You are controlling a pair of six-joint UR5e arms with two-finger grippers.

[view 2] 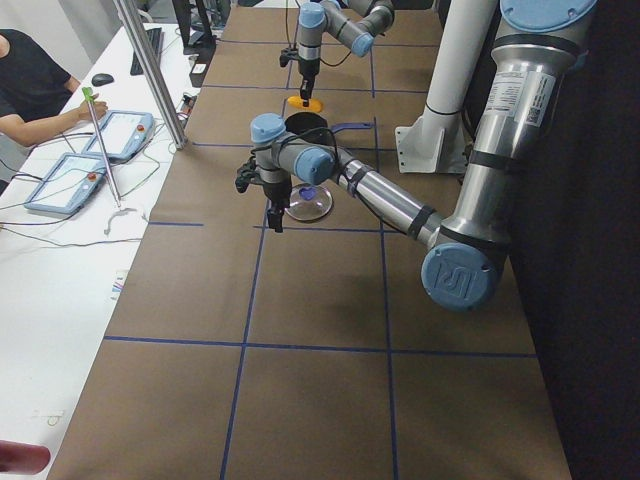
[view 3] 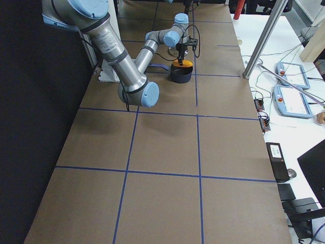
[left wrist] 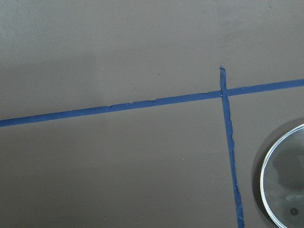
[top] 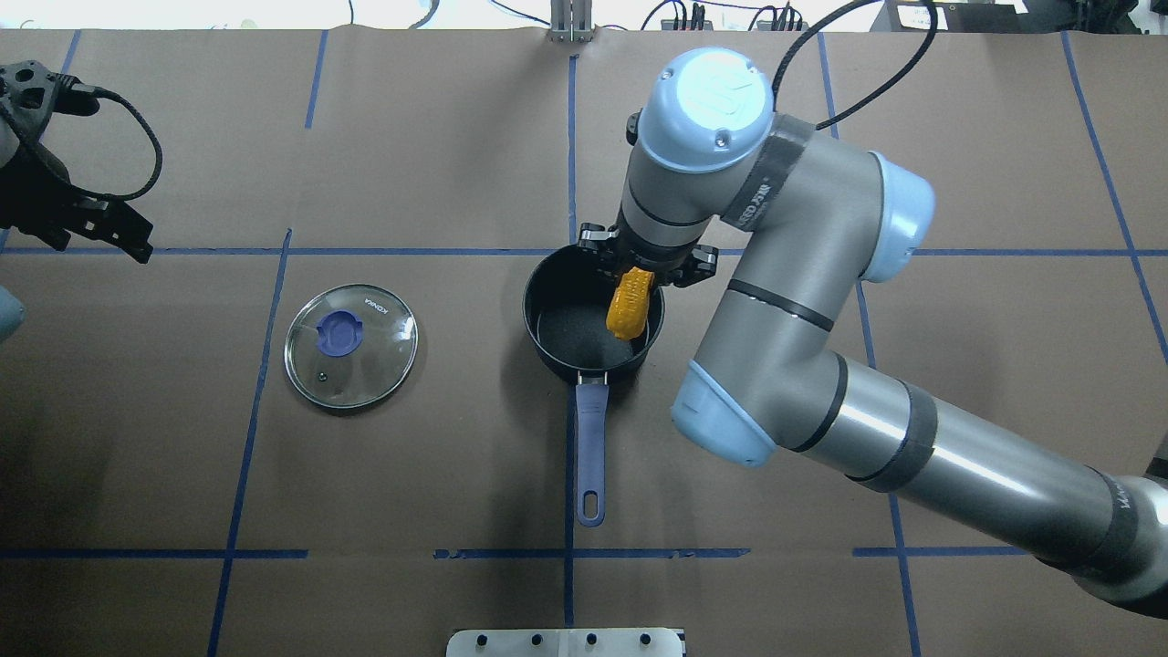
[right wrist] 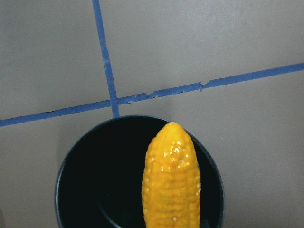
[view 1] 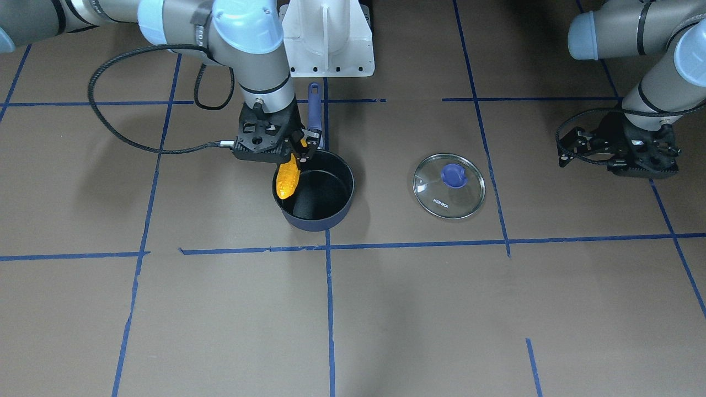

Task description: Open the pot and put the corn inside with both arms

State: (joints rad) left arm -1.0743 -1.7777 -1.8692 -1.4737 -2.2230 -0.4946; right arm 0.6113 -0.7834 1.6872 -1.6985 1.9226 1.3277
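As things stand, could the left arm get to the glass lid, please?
Probably yes. The lid lies flat in the open, knob up, with only bare table between it and the left gripper. The right gripper is over at the pot, holding the corn, out of the way.

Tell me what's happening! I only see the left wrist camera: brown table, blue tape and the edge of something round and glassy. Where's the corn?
Observer: The corn is held roughly level in the right gripper, over the open pot.
Operator: So who took the lid off?
Observer: I can't tell that. The glass lid lies flat on the table beside the pot, not touching it. That's your round edge.
Operator: What's my left gripper doing?
Observer: The left gripper is out past the lid, on the side away from the pot, with nothing in it.
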